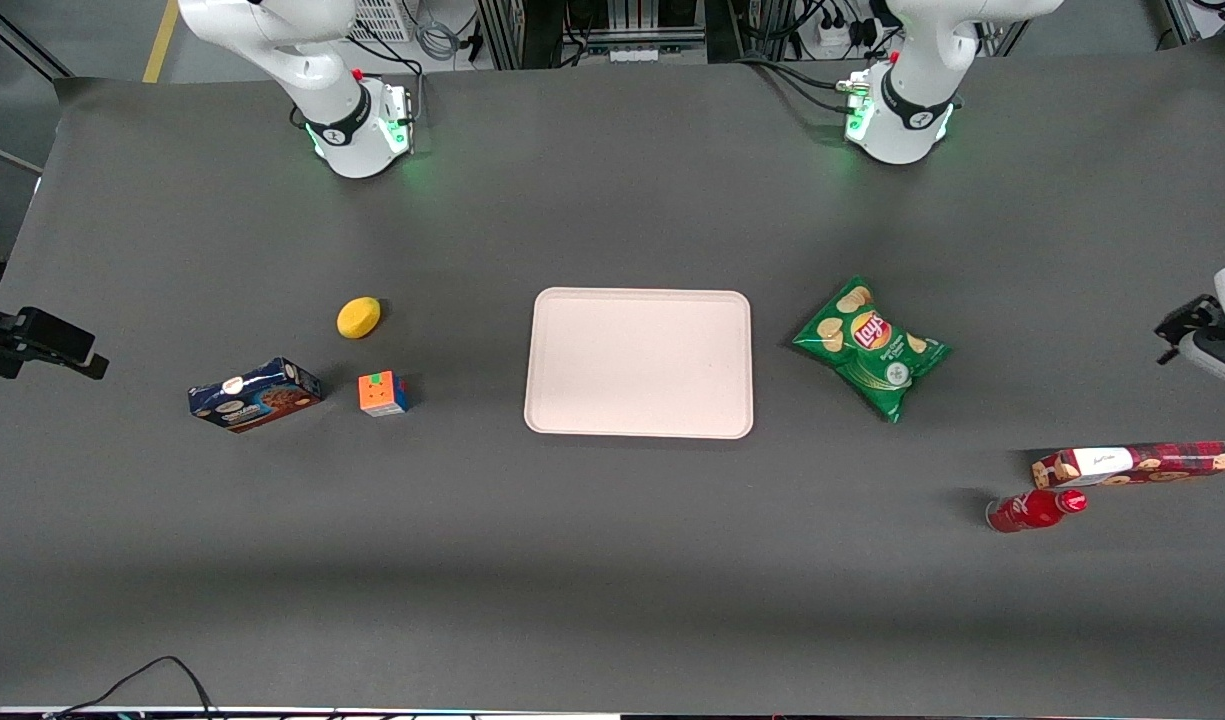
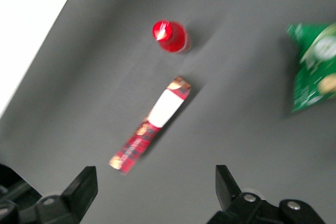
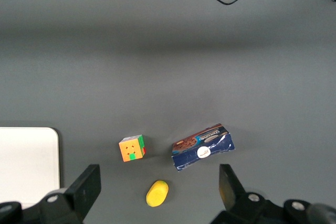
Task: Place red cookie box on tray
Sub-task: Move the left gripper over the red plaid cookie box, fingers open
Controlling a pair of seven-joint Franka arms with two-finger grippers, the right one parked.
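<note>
The red cookie box (image 1: 1132, 464) lies flat on the dark table toward the working arm's end, its white label panel facing up. In the left wrist view the red cookie box (image 2: 152, 124) lies slantwise below the camera, apart from the fingers. My gripper (image 2: 156, 187) is open with nothing between its fingers and hovers well above the table. In the front view the gripper (image 1: 1177, 332) is at the table's edge, farther from the camera than the box. The pale pink tray (image 1: 639, 362) sits bare at the table's middle.
A red bottle (image 1: 1034, 510) lies just beside the box, nearer the camera. A green chips bag (image 1: 870, 347) rests between the tray and the box. A blue cookie box (image 1: 255, 394), a colour cube (image 1: 383, 393) and a yellow object (image 1: 358, 317) lie toward the parked arm's end.
</note>
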